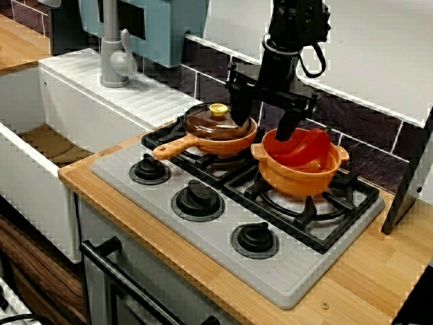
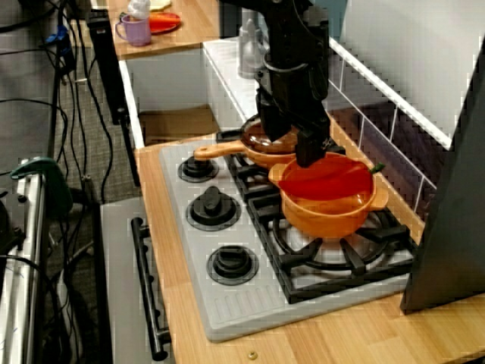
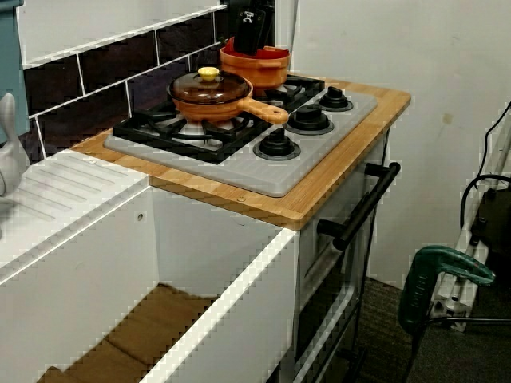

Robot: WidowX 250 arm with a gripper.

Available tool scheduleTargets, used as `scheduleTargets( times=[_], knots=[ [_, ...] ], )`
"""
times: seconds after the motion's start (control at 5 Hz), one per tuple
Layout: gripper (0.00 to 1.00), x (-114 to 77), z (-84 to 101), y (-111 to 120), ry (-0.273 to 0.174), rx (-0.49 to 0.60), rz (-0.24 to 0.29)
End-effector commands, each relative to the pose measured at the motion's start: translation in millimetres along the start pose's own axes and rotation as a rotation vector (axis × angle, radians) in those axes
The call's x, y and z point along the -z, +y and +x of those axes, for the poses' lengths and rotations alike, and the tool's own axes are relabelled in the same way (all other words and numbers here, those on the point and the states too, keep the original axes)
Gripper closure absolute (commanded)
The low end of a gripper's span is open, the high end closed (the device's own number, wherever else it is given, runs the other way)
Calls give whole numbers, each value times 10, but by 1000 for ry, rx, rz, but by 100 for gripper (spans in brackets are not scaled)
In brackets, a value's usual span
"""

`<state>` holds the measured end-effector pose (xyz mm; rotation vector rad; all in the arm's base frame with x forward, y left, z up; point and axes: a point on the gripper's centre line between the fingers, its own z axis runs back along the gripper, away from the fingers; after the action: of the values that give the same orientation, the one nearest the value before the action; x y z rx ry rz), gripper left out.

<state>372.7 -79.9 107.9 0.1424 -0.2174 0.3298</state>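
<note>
Where three black knobs [image 1: 197, 198] line the front of the hob [image 1: 304, 271], an orange pot [image 1: 298, 177] just behind holds a red item [image 1: 304, 145]; the gripper [image 1: 264, 120], fingers spread apart, has one finger in the pot, the other over the lidded pan [image 1: 220, 132]

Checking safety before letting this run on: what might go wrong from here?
The open end effector has one finger down in the orange pot by the red item; a sideways pull might drag or tip the pot on its grate. Its other finger hangs close to the lidded pan, so it may knock the lid askew.
</note>
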Motion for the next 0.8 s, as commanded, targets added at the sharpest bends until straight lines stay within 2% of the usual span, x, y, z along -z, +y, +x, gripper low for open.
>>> scheduleTargets(
  times=[0.0, 0.6],
  knots=[
    [0, -45, 109, -47, -30, -40, -24],
    [0, 23, 128, -103, -24, -40, -13]
  ],
)
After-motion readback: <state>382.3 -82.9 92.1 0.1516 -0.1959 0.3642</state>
